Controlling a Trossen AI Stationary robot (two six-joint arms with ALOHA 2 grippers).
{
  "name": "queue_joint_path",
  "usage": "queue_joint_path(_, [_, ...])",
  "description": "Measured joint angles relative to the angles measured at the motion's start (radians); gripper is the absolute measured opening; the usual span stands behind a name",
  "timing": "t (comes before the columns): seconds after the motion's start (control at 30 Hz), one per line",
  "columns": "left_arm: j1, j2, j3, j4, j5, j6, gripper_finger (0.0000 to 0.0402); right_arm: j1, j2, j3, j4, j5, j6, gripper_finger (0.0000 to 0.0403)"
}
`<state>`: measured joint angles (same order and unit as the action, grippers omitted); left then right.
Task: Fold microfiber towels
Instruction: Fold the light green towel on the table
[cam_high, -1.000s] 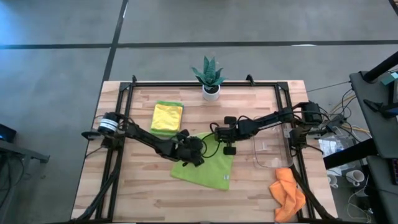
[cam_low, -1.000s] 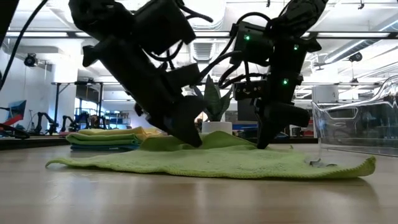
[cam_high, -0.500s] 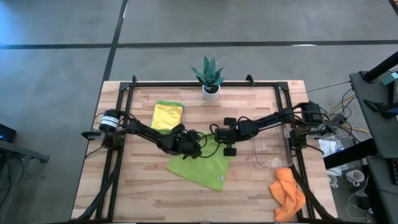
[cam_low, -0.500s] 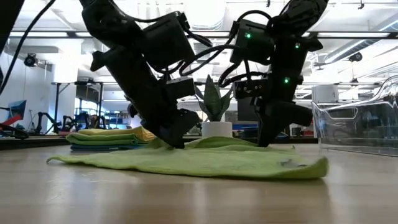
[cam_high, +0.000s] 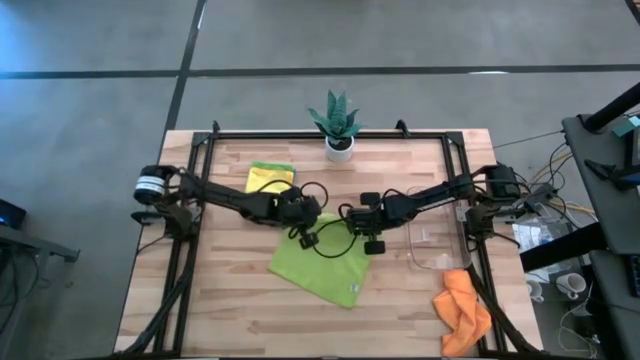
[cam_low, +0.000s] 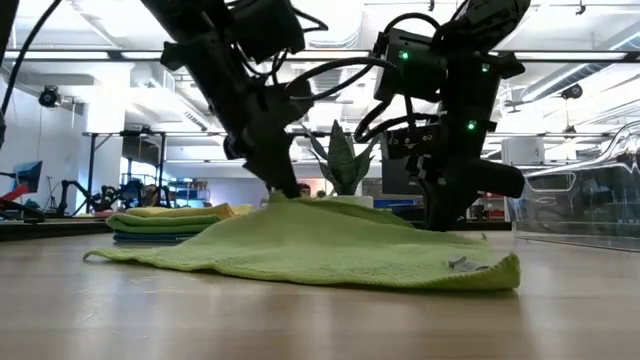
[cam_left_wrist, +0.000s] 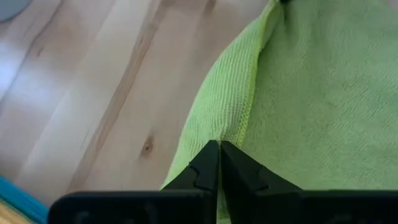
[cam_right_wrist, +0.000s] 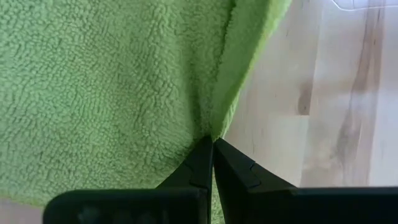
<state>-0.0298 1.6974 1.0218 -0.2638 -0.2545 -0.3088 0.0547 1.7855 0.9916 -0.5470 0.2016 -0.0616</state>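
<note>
The lime green towel (cam_high: 325, 262) lies spread on the middle of the table (cam_high: 220, 310), its two far corners pinched, its free bulk running from those corners toward the table's near edge. The left gripper (cam_high: 298, 222) is clamped on one far corner and has it raised off the wood; the right gripper (cam_high: 372, 226), just beside, is clamped on the other, lower. A fold, I judge, means carrying both corners together over the free near edge
</note>
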Motion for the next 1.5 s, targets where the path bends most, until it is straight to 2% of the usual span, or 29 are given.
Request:
queue_joint_path(0.37, [0.091,0.004,0.0,-0.001,0.021,0.221,0.0,0.0,-0.003,0.002,-0.083,0.002,-0.025,0.0009])
queue_joint_path(0.53, [0.144,0.004,0.002,0.015,0.08,0.357,0.0,0.0,-0.017,0.0,-0.095,0.001,-0.033,0.0009])
queue_joint_path(0.67, [0.17,-0.004,0.009,-0.06,0.157,0.408,0.0,0.002,-0.061,0.042,-0.204,-0.004,-0.01,0.0009])
queue_joint_path(0.77, [0.168,-0.031,0.027,-0.084,0.214,0.41,0.0,0.004,-0.089,0.097,-0.281,-0.004,0.014,0.0009])
queue_joint_path(0.9, [0.158,-0.066,0.024,-0.072,0.265,0.412,0.0,0.004,-0.094,0.147,-0.298,-0.003,0.027,0.0009])
queue_joint_path(1.1, [0.116,-0.052,-0.016,-0.08,0.272,0.504,0.0,0.004,-0.072,0.174,-0.295,-0.002,0.035,0.0009])
queue_joint_path(1.2, [0.099,-0.024,-0.018,-0.092,0.199,0.56,0.0007,0.004,-0.066,0.171,-0.288,-0.002,0.037,0.0009])
queue_joint_path(1.3, [0.1,-0.019,-0.018,-0.086,0.033,0.672,0.0028,0.004,-0.063,0.166,-0.288,-0.002,0.07,0.0009])
queue_joint_path(1.37, [0.1,-0.014,-0.018,-0.073,-0.084,0.806,0.0047,0.004,-0.063,0.165,-0.287,-0.002,0.086,0.0009])
queue_joint_path(1.4, [0.1,-0.008,-0.018,-0.055,-0.116,0.881,0.0057,0.004,-0.063,0.165,-0.287,-0.002,0.088,0.0009])
queue_joint_path(1.5, [0.097,0.011,-0.018,0.001,-0.123,1.05,0.0088,0.006,-0.063,0.164,-0.288,-0.002,0.088,0.0009])
